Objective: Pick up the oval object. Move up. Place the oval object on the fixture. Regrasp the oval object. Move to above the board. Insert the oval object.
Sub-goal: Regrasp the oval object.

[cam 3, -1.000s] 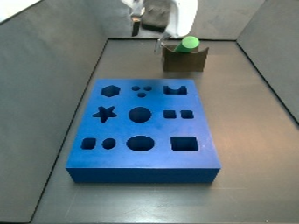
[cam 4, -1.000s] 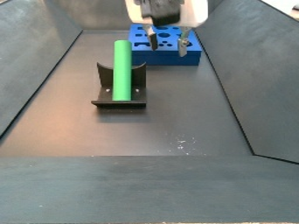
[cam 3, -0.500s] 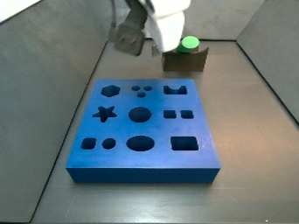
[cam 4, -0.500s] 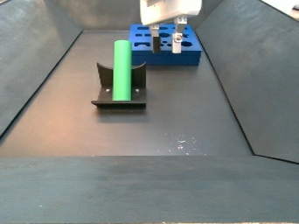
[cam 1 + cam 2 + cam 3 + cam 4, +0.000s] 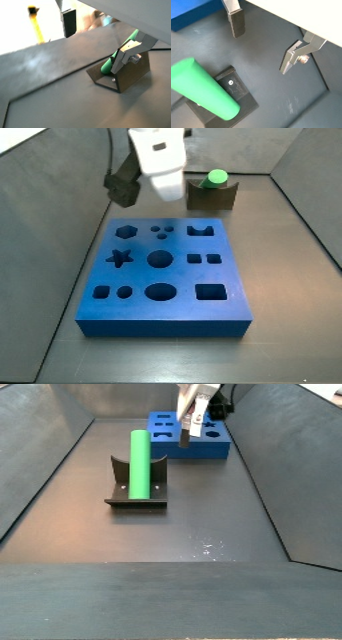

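— Jaws?
— Spread apart, nothing between the two silver fingers (image 5: 295, 56). Gripper (image 5: 264, 42) hanging in the air over bare dark floor (image 5: 271, 20), tilted rather than pointing straight down.

— And seen from the side cameras?
— Gripper (image 5: 191, 418) up above the blue board (image 5: 189, 438) in a side view; in a side view, white gripper body (image 5: 154, 166) raised near the board's far edge, left of the fixture (image 5: 213, 196).

— Green rod?
— Lying lengthwise in the notch of the fixture (image 5: 135, 488), one end sticking out past it. Clear of the fingers, not touched. Rod (image 5: 138, 461) well apart from the gripper in that side view. End-on in a side view, only the rounded green tip (image 5: 215, 175) showing on top of the dark block. Close in both wrist views: rod (image 5: 206, 90) slanting across the dark bracket (image 5: 232, 91); rod (image 5: 115, 56) partly behind one finger (image 5: 124, 54).

— Board?
— Flat on the floor toward the near end in a side view (image 5: 160, 318), cut-outs all open: star, hexagon, circles, squares, oval. Fixture beyond the board's far right corner, near the back wall.
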Robot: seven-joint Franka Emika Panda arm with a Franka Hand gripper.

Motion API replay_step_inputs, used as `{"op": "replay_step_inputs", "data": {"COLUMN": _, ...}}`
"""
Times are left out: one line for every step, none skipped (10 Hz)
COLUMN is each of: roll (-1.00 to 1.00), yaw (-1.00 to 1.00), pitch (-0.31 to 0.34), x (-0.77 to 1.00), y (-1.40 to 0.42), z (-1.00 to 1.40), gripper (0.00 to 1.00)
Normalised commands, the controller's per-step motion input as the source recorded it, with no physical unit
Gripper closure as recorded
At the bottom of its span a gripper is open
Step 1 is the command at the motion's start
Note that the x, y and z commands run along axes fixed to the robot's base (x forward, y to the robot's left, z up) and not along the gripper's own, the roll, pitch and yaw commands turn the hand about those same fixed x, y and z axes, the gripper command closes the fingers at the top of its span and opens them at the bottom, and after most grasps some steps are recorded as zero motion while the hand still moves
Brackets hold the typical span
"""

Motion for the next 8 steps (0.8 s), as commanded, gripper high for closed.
{"op": "replay_step_inputs", "data": {"roll": 0.63, "yaw": -0.60, "pitch": 0.635, "x": 0.01, "y": -0.01, "z": -0.03, "gripper": 0.00}}
{"op": "replay_step_inputs", "data": {"roll": 0.46, "yaw": -0.37, "pitch": 0.715, "x": 0.03, "y": -0.01, "z": -0.02, "gripper": 0.00}}
{"op": "replay_step_inputs", "data": {"roll": 0.33, "yaw": -0.08, "pitch": 0.725, "x": 0.06, "y": -0.01, "z": -0.02, "gripper": 0.00}}
{"op": "replay_step_inputs", "data": {"roll": 0.27, "yaw": 0.12, "pitch": 0.704, "x": 0.06, "y": -0.02, "z": -0.03, "gripper": 0.00}}
{"op": "replay_step_inputs", "data": {"roll": 0.22, "yaw": 0.27, "pitch": 0.663, "x": 0.07, "y": -0.04, "z": -0.01, "gripper": 0.00}}
{"op": "replay_step_inputs", "data": {"roll": 0.18, "yaw": 0.37, "pitch": 0.588, "x": 0.07, "y": -0.04, "z": 0.00, "gripper": 0.00}}
{"op": "replay_step_inputs", "data": {"roll": 0.15, "yaw": 0.46, "pitch": 0.428, "x": 0.07, "y": -0.04, "z": 0.00, "gripper": 0.00}}
{"op": "replay_step_inputs", "data": {"roll": 0.14, "yaw": 0.49, "pitch": 0.302, "x": 0.06, "y": -0.04, "z": -0.01, "gripper": 0.00}}
